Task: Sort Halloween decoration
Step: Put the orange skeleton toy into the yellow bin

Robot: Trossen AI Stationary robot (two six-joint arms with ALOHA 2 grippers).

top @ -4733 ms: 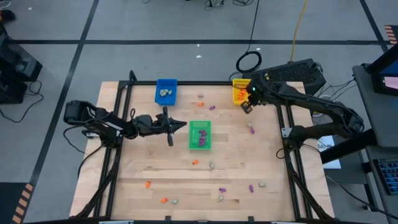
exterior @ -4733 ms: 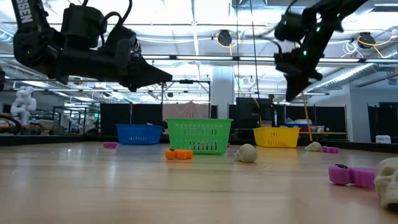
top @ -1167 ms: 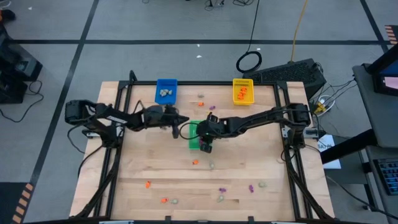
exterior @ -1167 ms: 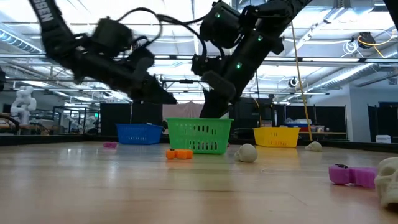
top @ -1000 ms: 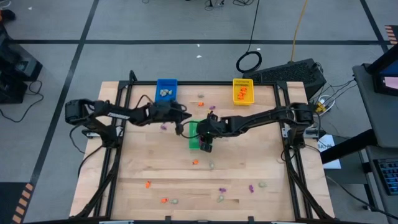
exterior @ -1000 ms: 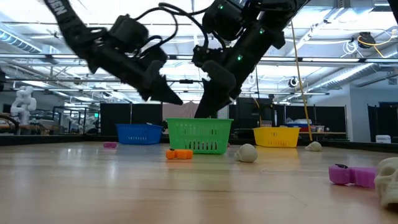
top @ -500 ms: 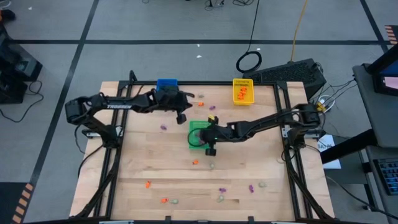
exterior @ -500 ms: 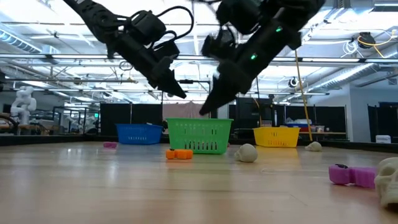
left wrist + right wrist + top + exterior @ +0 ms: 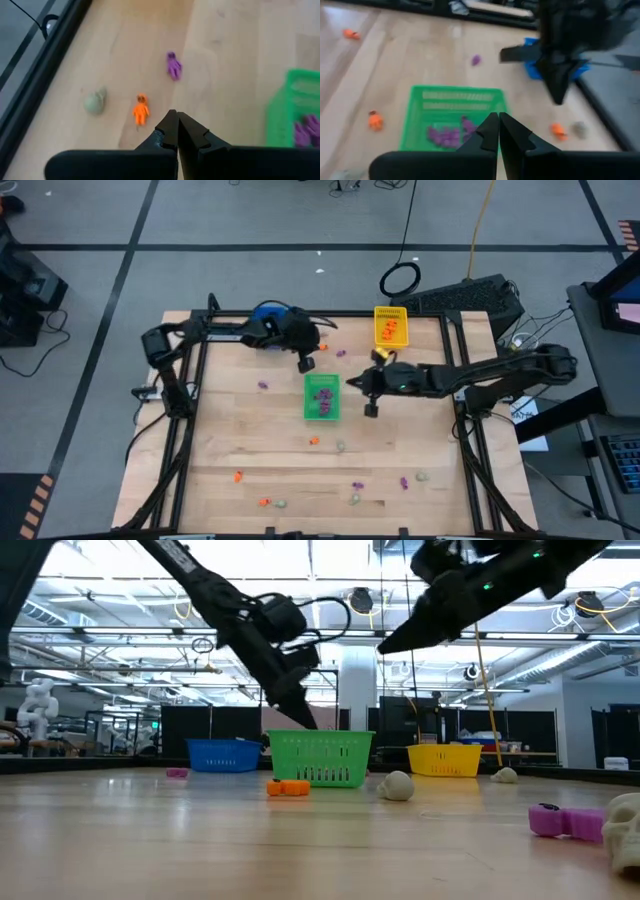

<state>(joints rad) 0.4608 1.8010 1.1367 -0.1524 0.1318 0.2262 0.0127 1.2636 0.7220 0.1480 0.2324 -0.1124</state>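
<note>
The Halloween decoration [image 9: 313,440] lies partly sorted — purple pieces in the green tray [image 9: 322,397], others scattered over the desk [image 9: 240,430] — and both the left gripper [image 9: 306,364] and right gripper [image 9: 371,409] hover closed and empty, so the next pick probably needs opened jaws over the orange figure [image 9: 140,110].

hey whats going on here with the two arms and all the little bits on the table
Two robot arms are sorting tiny Halloween trinkets by colour into trays. The green tray holds purple pieces, the yellow tray orange ones. The left gripper is shut and empty by the blue tray, above an orange trinket, a purple trinket and a pale trinket. The right gripper is shut and empty beside the green tray. More pieces lie loose on the table.
</note>
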